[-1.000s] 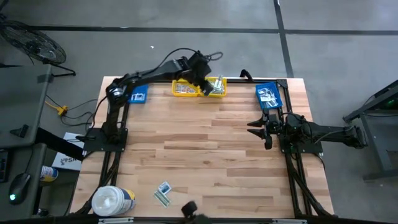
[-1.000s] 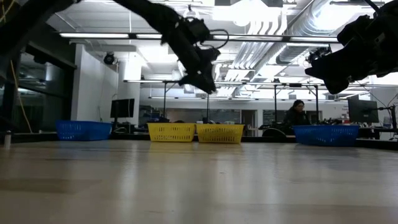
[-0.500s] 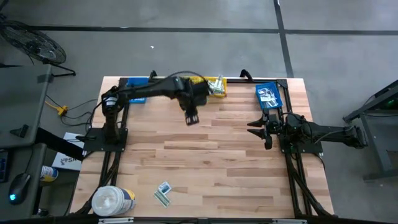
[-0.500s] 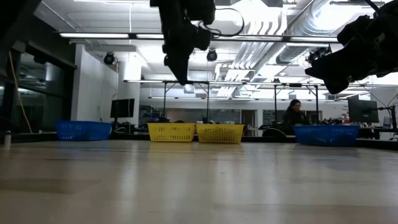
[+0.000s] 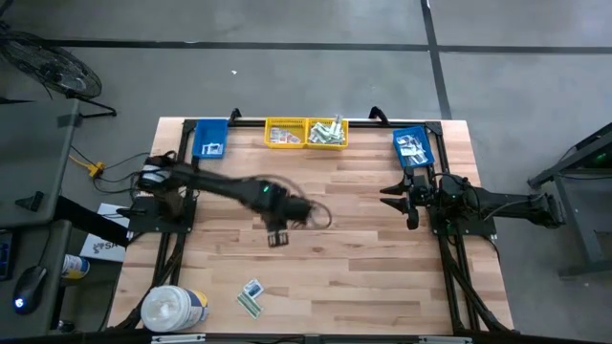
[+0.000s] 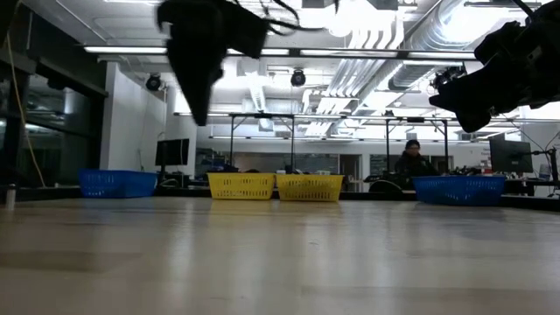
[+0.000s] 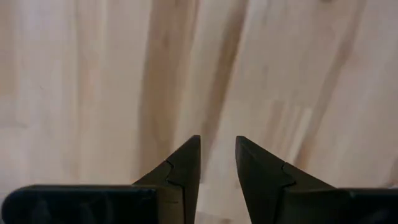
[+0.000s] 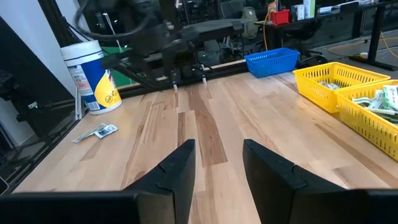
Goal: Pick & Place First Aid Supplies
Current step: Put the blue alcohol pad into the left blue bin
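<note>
Your left gripper (image 5: 277,239) is hanging over mid-table, fingers slightly apart and gripping nothing. The first aid supplies (image 5: 251,297) are sitting near the front edge. Right gripper (image 5: 397,203) is waiting, fingers apart.

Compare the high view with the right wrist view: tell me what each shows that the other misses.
Only the high view shows the blue bin by the right arm, and the right gripper from outside. Only the right wrist view shows the red box beyond the table. Both show the loose packets lying on the table near the white tub, the yellow bins, the far blue bin, and the empty, open left gripper.
</note>
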